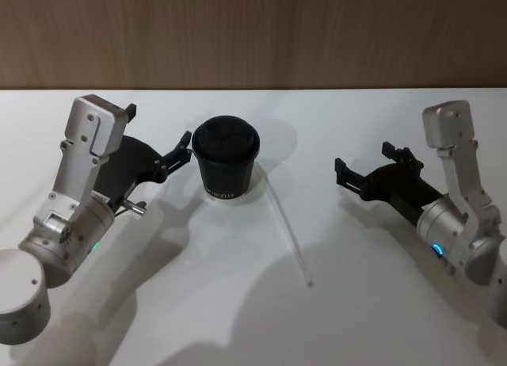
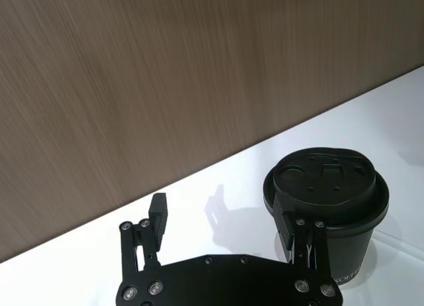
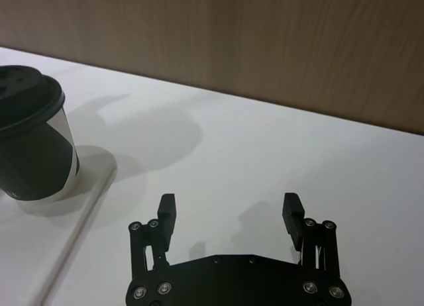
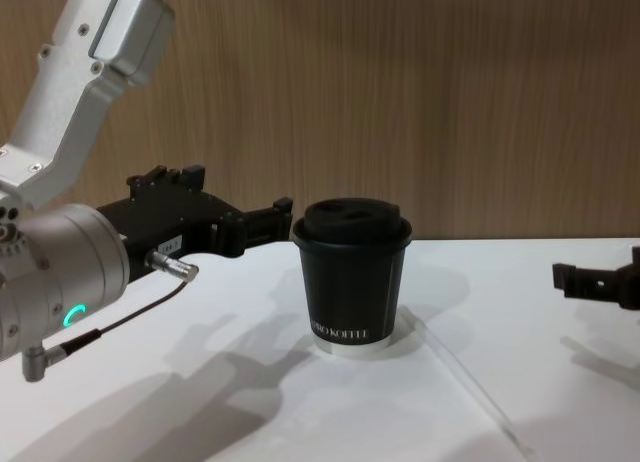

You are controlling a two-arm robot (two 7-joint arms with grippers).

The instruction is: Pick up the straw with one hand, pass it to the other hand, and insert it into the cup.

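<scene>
The black lidded cup (image 1: 226,164) (image 4: 352,282) stands upright on the white table. The thin white straw (image 1: 287,227) (image 4: 465,382) lies flat on the table, running from the cup's right side toward me. My left gripper (image 1: 158,128) (image 2: 222,216) hovers open just left of the cup, holding nothing. One of its fingertips (image 2: 286,220) sits close against the cup's (image 2: 328,200) lid; the cup stays outside the jaws. My right gripper (image 1: 364,160) (image 3: 229,206) is open and empty, well to the right of the straw (image 3: 83,220) and cup (image 3: 30,147).
A wooden wall (image 1: 253,33) borders the table's far edge. The white table (image 1: 238,318) has bare surface in front of the cup and between the two arms. A thin dark cable with a metal plug (image 4: 175,267) hangs by the left wrist.
</scene>
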